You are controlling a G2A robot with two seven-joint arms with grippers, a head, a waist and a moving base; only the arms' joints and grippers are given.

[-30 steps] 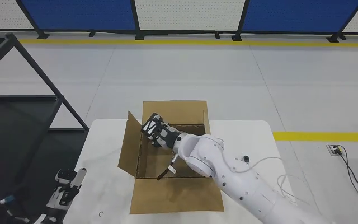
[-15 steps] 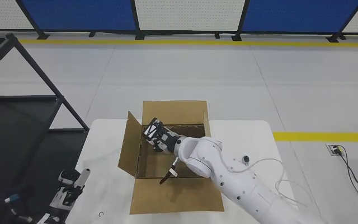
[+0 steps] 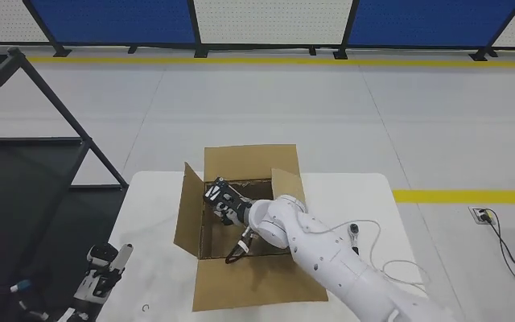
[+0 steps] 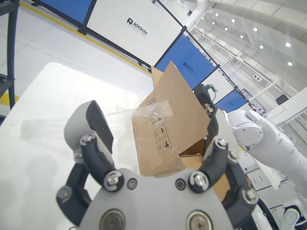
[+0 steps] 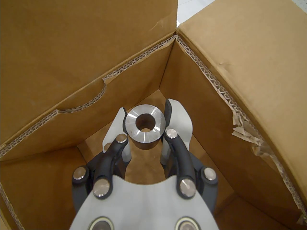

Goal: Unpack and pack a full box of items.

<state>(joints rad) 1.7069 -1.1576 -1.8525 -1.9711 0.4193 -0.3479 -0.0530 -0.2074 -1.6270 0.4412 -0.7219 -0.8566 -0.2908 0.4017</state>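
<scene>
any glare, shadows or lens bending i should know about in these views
Left wrist view: wall panels bow into curves, ceiling lights flare. Right wrist view: bright streaks glint on the metal ring; the box floor is shaded. Top view: box interior dark.

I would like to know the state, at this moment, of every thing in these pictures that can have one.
cardboard box, open, its flaps folded out or standing up
metal ring, gripped, down inside the box
right gripper, shut on the metal ring
left gripper, open, holding nothing
</scene>
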